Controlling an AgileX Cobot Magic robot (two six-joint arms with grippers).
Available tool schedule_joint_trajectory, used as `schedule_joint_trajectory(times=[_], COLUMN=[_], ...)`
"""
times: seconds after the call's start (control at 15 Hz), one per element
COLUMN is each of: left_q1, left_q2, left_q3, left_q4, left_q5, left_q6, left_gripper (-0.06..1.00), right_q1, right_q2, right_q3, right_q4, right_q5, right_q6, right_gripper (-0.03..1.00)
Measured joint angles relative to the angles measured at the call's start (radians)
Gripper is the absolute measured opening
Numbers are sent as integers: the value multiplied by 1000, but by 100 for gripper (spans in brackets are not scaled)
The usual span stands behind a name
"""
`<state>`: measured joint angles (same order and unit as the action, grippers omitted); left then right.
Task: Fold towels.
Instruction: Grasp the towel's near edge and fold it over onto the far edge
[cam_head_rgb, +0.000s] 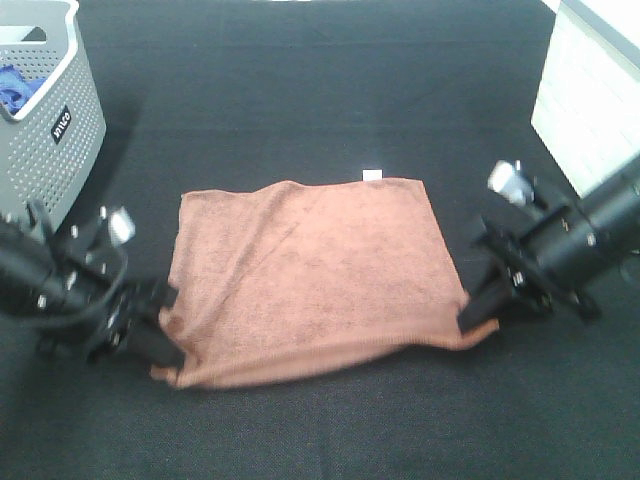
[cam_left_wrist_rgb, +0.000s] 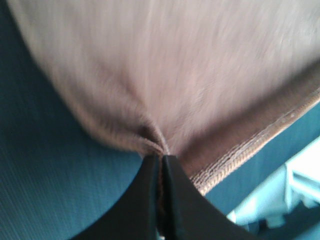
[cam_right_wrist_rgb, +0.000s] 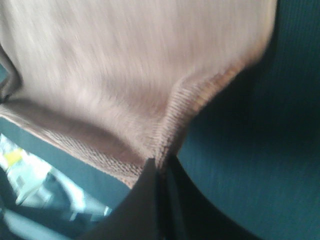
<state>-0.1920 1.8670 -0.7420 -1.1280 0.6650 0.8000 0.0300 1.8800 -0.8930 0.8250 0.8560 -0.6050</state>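
A terracotta towel (cam_head_rgb: 305, 275) lies spread on the black table, its small white tag (cam_head_rgb: 372, 176) at the far edge. My left gripper (cam_head_rgb: 165, 335) is shut on the towel's near left corner, and the cloth (cam_left_wrist_rgb: 165, 75) bunches into its closed tips (cam_left_wrist_rgb: 161, 159). At the near right corner my right gripper (cam_head_rgb: 472, 318) is shut on the towel too, with the hem (cam_right_wrist_rgb: 175, 115) pinched between its tips (cam_right_wrist_rgb: 159, 162). Both near corners look slightly raised off the table.
A grey perforated basket (cam_head_rgb: 55, 110) with a blue cloth (cam_head_rgb: 15, 85) inside stands at the far left. A white box (cam_head_rgb: 590, 90) sits at the far right. The black table surface (cam_head_rgb: 320, 90) stretches beyond the towel.
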Motion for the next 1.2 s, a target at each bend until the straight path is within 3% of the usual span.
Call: schedule_joint_trajectory(times=[0.27, 0.33, 0.4, 0.67, 0.8, 1.0, 1.2], left_q1=[0, 0, 0, 0, 0, 0, 0], left_q2=[-1, 14, 14, 130, 189, 263, 295], left_q3=[-136, -214, -214, -463, -560, -647, -679], left_q4=[24, 38, 38, 72, 134, 320, 352], left_q5=[-98, -135, -135, -171, -185, -194, -199], left_q6=[-75, -80, -80, -82, -132, -300, -326], left_gripper=[0, 0, 0, 0, 0, 0, 0], right_q1=[21, 25, 25, 25, 25, 25, 25], right_q2=[49, 119, 119, 327, 398, 471, 494], right_q3=[-270, -403, -403, -729, -847, -950, -957], right_q4=[-8, -16, -16, -59, -91, -147, -151], right_q5=[0, 7, 7, 65, 74, 77, 63], right_q6=[1, 21, 21, 86, 128, 175, 182], right_gripper=[0, 0, 0, 0, 0, 0, 0])
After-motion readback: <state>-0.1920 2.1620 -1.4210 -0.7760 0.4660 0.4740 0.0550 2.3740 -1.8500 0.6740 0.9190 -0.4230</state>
